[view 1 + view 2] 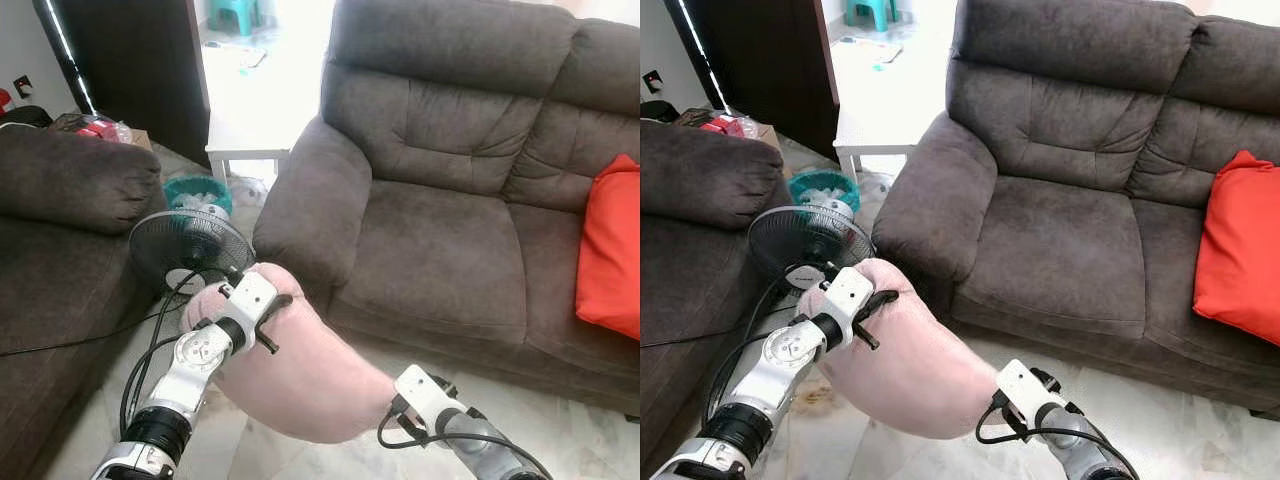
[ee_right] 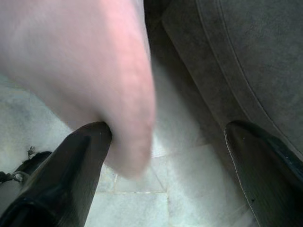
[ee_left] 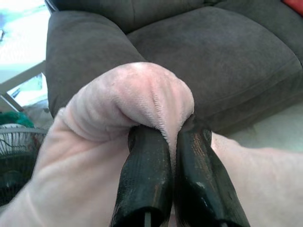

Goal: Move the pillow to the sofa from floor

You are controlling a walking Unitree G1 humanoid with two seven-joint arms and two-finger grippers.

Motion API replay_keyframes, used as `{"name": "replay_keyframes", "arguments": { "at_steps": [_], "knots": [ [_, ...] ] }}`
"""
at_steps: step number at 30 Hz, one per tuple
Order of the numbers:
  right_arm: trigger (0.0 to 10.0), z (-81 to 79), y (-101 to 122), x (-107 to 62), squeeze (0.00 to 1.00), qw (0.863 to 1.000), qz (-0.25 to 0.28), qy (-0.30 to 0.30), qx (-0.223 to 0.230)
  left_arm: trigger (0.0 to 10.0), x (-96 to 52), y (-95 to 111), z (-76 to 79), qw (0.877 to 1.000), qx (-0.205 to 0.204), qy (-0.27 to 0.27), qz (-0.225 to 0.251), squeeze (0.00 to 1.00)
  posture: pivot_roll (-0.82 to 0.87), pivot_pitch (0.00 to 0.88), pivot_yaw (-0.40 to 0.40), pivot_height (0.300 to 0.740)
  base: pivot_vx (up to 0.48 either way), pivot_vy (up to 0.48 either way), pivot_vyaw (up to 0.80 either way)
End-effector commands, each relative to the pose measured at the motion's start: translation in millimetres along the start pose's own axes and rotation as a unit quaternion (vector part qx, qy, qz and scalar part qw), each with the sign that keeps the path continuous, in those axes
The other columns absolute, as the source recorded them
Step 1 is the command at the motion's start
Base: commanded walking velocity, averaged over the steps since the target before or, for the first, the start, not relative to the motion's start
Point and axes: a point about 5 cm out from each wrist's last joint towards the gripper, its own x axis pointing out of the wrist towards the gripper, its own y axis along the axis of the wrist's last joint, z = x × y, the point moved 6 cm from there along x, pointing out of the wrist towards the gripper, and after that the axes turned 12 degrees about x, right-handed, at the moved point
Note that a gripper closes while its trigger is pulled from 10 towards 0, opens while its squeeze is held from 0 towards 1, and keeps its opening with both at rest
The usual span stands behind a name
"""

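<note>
Pillow (image 1: 300, 380) pinched by left hand (image 3: 170, 142) | right hand (image 2: 165, 142) apparently spread, contact unclear

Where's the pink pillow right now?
In the eye views the pink pillow is off the floor, low centre, pinched by the left hand just before the sofa's left armrest, beside the fan.

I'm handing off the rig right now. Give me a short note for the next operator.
Left pincer: shut on a fold of the pink pillow, holding it up off the floor.
Right pincer: open, one finger touching the pillow's other end.
Pillow hangs in front of the grey sofa, near its arm. A red cushion lies on the far seat.
Done: pickup. Left: carry it over the seat and release.
</note>
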Motion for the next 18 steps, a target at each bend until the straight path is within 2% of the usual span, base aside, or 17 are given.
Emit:
{"name": "replay_keyframes", "arguments": {
  "at_steps": [1, 11, 18],
  "knots": [
    [10.0, 2.0, -9.4, -0.9, 0.0, 1.0, -0.016, -0.005, 0.001, 10.0, 7.8, 43.8, -17.6, 0.997, 0.021, 0.018, 0.07, 0.0, 0.09, 0.0, -0.077, 0.74, 0.0, 0.0, 0.0],
    [10.0, -10.1, -20.9, -0.6, 0.0, 0.999, -0.047, 0.025, 0.002, 10.0, 9.7, 48.4, -13.6, 0.997, 0.016, 0.012, 0.076, 0.0, 0.09, 0.004, -0.08, 0.74, 0.0, 0.0, 0.0],
    [10.0, -8.0, -25.5, -1.6, 0.0, 0.998, -0.054, 0.023, 0.003, 10.0, 10.1, 46.5, -11.6, 0.997, 0.013, 0.009, 0.072, 0.0, 0.09, 0.019, -0.084, 0.74, 0.0, 0.0, 0.0]
  ]
}}
